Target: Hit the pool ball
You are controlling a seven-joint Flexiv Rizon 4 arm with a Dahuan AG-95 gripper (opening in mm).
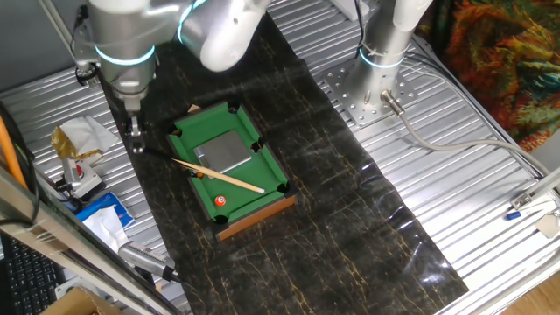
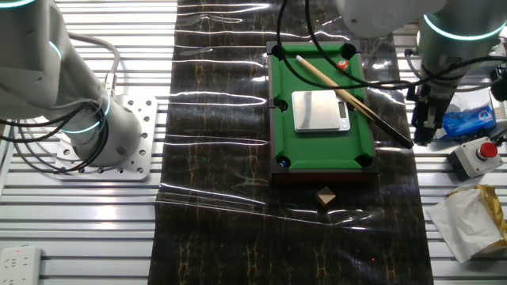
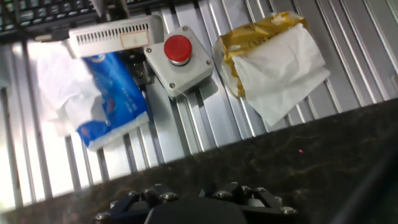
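Observation:
The pool ball [image 1: 220, 201] is tiny and orange-red with a white spot. It lies on the felt of the mini green pool table [image 1: 262, 171] near the front end, and also shows in the other fixed view [image 2: 343, 65]. A wooden cue stick [image 1: 223, 178] with a black butt lies slanted across the table over a silver plate [image 1: 223, 150]. Its tip is to the right of the ball and apart from it. My gripper [image 1: 136, 144] stands left of the table, half open near the cue's black butt end [image 2: 400, 136]. The hand view shows the hand's base [image 3: 193, 208], a red push-button box, a blue packet and crumpled paper.
A red push-button box [image 3: 179, 59], a blue packet [image 3: 115, 102] and crumpled yellow-white paper [image 3: 273, 53] lie on the metal slats beside the gripper. A small brown cube [image 2: 325, 196] lies on the dark mat. A second arm's base [image 1: 376, 83] stands behind the table.

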